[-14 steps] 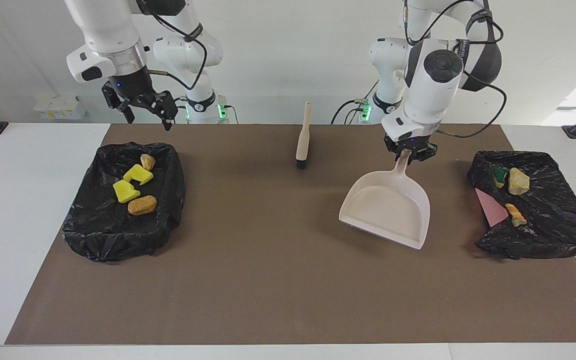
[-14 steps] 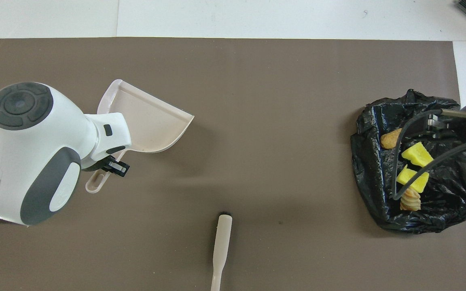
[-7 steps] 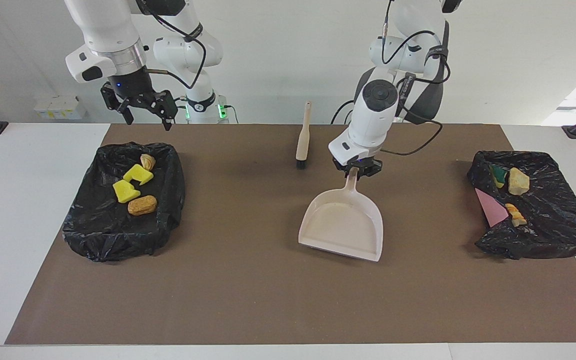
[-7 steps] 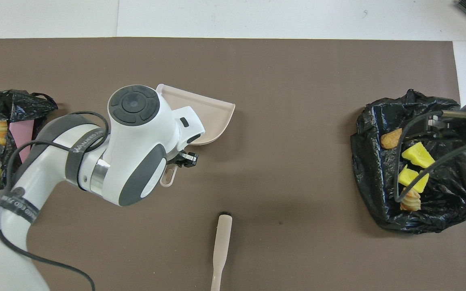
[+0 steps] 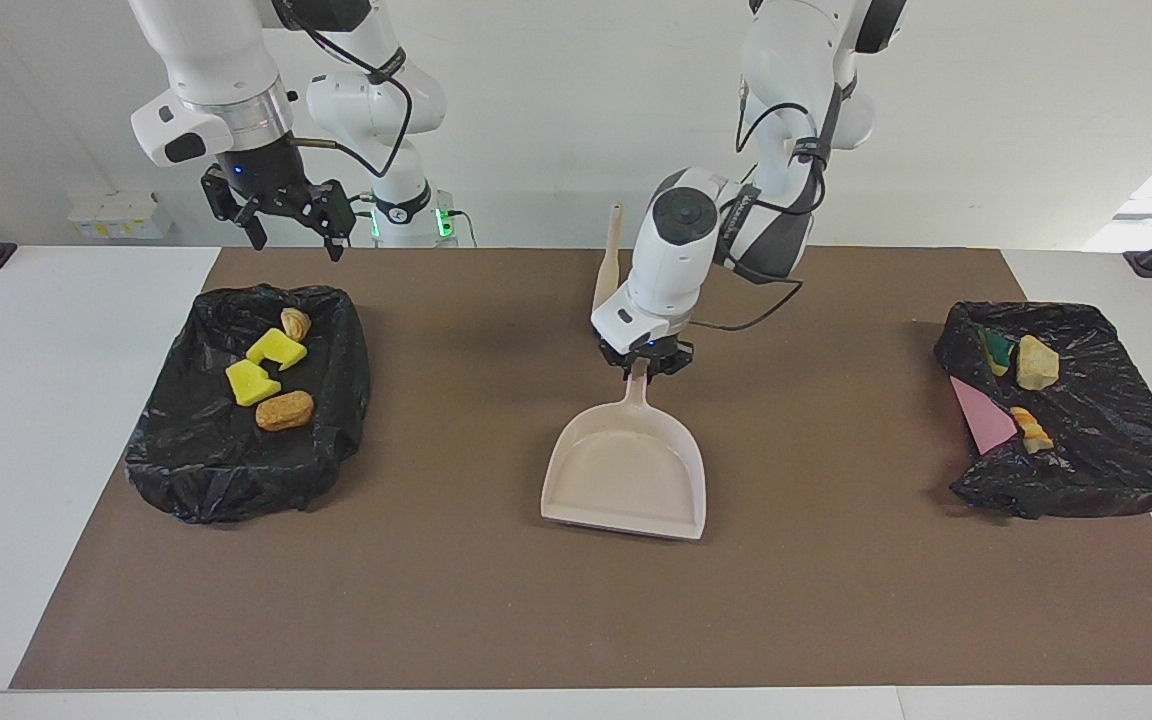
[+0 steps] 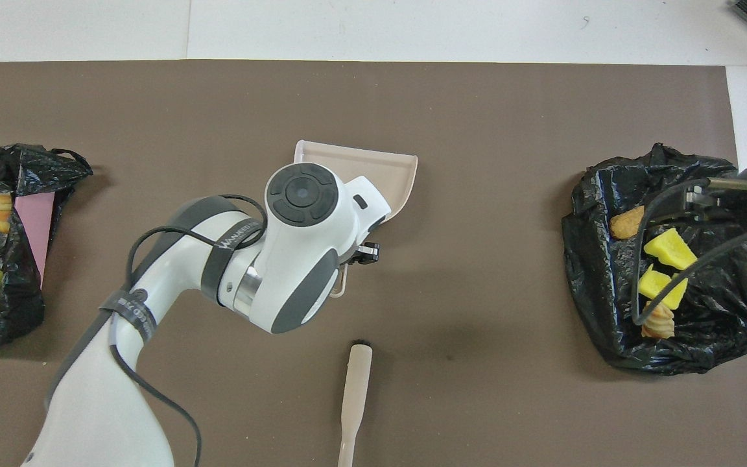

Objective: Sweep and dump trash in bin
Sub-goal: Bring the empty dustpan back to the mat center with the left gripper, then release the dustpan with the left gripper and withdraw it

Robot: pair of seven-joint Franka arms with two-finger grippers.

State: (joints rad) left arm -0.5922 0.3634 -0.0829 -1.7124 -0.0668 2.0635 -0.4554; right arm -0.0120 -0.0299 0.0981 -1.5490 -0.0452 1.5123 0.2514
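Beige dustpan [image 5: 626, 470] handle clamped in left pincer [image 5: 645, 364] | right pincer [image 5: 286, 225] wide, over bin [image 5: 336, 400]

Dustpan [image 5: 626, 470] between two bins [image 5: 186, 470]

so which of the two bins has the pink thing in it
The black-bagged bin at the left arm's end; a pink sheet shows inside it. The other bin holds only scraps.

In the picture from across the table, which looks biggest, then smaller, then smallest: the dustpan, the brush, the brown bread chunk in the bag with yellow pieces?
1. Dustpan, biggest; the left gripper holds its handle.
2. Brush, partly hidden by the left arm.
3. Bread chunk, smallest.
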